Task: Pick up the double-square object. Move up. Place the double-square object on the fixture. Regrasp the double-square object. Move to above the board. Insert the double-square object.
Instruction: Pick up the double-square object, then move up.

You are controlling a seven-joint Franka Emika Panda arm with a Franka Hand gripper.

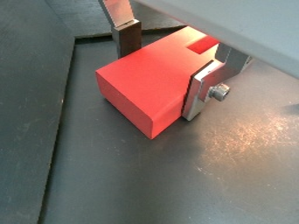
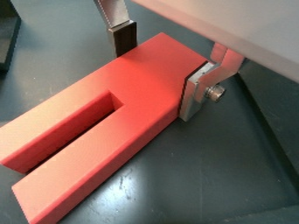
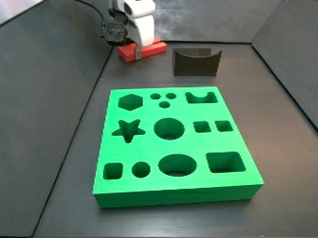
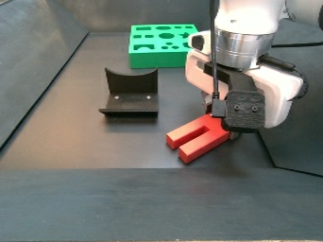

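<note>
Dark grey surface (image 3: pixel 50 139) spreads under everything, walled by dark panels. On it lies the double-square object (image 2: pixel 111 122), a red block resting flat with its slotted, two-pronged end pointing away from the tool (image 2: pixel 163 66). In both wrist views the tool's silver fingers (image 1: pixel 201 87) stand on either side of the block's solid end, close against its sides; whether they clench it I cannot tell. In a side view the fixture (image 4: pixel 128 95) sits near the block, apart from it. The green board (image 3: pixel 174 139) lies well apart, its shaped holes open.
</note>
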